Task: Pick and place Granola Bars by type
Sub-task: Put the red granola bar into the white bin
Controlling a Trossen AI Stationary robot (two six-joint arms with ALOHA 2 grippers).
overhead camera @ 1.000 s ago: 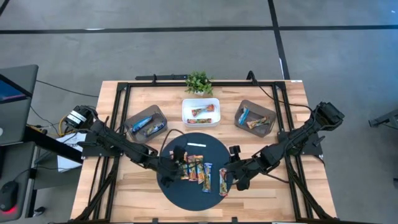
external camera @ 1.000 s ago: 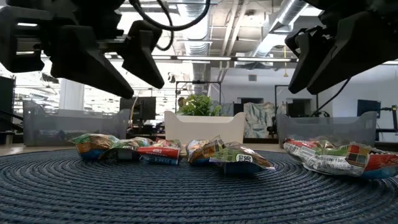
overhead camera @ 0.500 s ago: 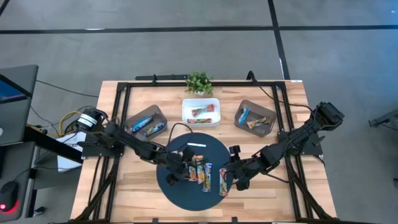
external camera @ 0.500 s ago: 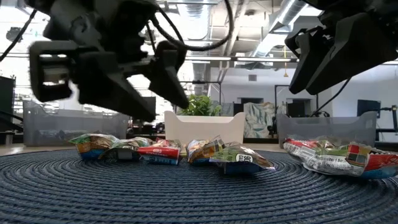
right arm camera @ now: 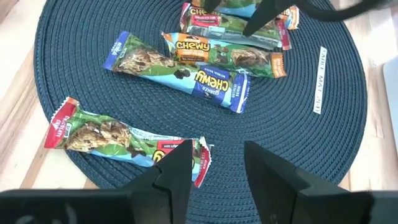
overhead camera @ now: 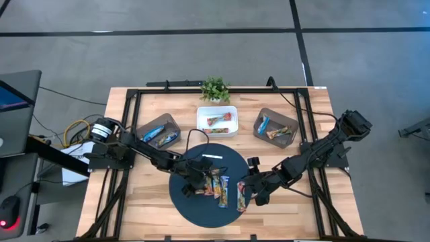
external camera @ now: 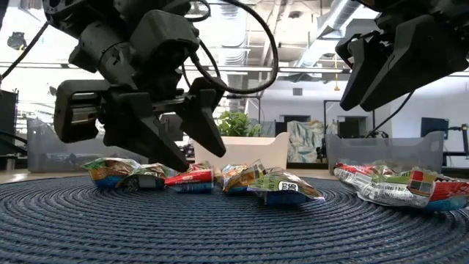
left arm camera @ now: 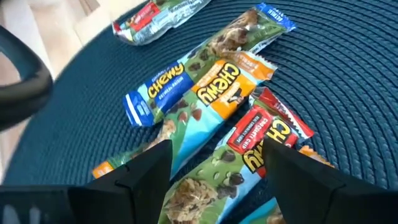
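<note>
Several granola bars in shiny wrappers [overhead camera: 218, 188] lie flat on a round dark woven mat [overhead camera: 185, 205]. My left gripper [overhead camera: 196, 183] is open and low over the left end of the cluster. In the left wrist view its fingers [left arm camera: 214, 155] straddle a green-and-blue bar [left arm camera: 208, 174] with a red label, next to orange bars [left arm camera: 227, 87]. My right gripper [overhead camera: 256, 191] is open and hovers above the mat's right side. It stands over a red-ended bar [right arm camera: 118, 140] at the mat's right edge. My left gripper comes down from above, slanting from the table's left, with a fingertip [external camera: 179, 163] level with the bars' tops [external camera: 192, 177]. I cannot tell whether it touches them.
Behind the mat stand three bins holding bars: a grey bin on the left [overhead camera: 158, 132], a white bin in the middle [overhead camera: 217, 121] and a grey bin on the right [overhead camera: 275, 128]. A small plant [overhead camera: 214, 87] sits at the far edge. A thin white strip [overhead camera: 212, 156] lies on the mat.
My left gripper has moved toward the table's right and down, from above the mat's left part onto the cluster of bars, staying open. My right gripper has kept still.
</note>
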